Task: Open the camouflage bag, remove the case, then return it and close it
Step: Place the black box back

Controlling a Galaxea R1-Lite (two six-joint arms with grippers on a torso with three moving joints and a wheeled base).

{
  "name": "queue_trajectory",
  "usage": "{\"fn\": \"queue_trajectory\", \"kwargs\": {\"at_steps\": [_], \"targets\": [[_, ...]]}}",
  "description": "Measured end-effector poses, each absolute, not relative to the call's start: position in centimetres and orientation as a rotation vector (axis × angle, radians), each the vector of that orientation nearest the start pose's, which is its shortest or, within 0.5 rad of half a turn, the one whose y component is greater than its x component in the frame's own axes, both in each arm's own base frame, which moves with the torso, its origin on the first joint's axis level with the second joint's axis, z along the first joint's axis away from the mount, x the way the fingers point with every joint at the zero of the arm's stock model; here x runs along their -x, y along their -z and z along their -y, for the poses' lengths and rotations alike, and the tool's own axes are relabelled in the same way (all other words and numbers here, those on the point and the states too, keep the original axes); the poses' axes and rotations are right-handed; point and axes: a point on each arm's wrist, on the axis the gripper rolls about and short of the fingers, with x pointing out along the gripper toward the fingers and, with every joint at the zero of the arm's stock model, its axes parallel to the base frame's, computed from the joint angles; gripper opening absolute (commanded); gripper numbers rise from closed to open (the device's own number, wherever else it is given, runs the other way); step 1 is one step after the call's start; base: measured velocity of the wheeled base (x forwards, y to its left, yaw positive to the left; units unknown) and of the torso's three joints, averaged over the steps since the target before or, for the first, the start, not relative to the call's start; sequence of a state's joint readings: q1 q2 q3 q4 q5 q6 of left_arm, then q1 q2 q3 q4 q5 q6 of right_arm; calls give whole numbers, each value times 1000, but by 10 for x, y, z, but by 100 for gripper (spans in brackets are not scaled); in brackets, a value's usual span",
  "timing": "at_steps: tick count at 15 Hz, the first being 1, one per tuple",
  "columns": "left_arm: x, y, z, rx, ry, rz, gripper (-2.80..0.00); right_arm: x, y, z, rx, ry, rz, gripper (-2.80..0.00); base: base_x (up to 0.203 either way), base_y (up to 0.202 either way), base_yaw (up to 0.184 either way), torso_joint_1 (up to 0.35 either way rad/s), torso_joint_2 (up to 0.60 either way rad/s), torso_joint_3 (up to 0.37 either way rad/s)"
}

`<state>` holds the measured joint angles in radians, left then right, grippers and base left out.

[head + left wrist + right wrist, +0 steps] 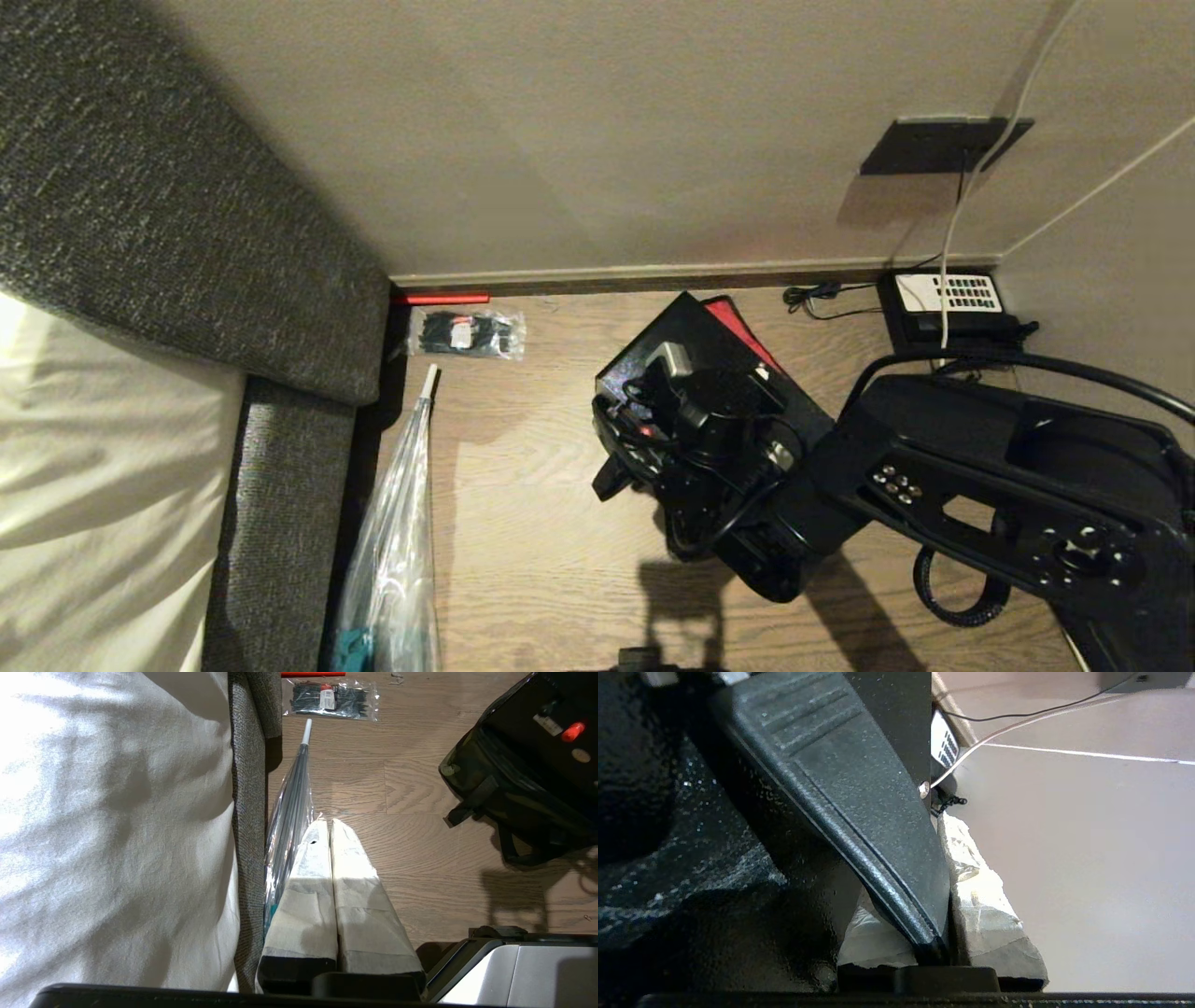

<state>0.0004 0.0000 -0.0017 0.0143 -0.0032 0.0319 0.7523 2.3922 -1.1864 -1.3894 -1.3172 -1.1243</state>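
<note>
The right gripper (pixel 943 933) has its jaws clamped on the flat black rectangular case (pixel 859 802), slanted over the open camouflage fabric bag (pixel 504 798) near the wooden floor's (pixel 523 523) back edge.

The left gripper (pixel 332 830), jaws closed and empty, is parked farther away.

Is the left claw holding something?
No, the left claw is shut on nothing, hanging above the wooden floor.

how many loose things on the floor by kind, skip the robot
camouflage bag: 1
case: 1
telephone: 1
pack of cable ties: 1
clear folded umbrella: 1
red stick: 1
total: 6
</note>
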Motion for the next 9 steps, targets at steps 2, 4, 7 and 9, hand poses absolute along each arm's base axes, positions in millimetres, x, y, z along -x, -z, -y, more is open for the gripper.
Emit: {"fn": "queue_trajectory", "kwargs": {"at_steps": [2,4,7,9], "targets": [[23,-75,0,-32,3,-12,-280,-334,-79,-282,944,545,-235,-280,0,0,0,0,0,0],[23,-75,0,-32,3,-12,-280,-336,-75,-279,958,547,-246,-280,0,0,0,0,0,0],[23,-75,0,-32,3,-12,-280,-337,-71,-272,988,550,-269,-280,0,0,0,0,0,0],[23,-75,0,-32,3,-12,-280,-336,-72,-266,997,555,-280,-280,0,0,0,0,0,0]]}}
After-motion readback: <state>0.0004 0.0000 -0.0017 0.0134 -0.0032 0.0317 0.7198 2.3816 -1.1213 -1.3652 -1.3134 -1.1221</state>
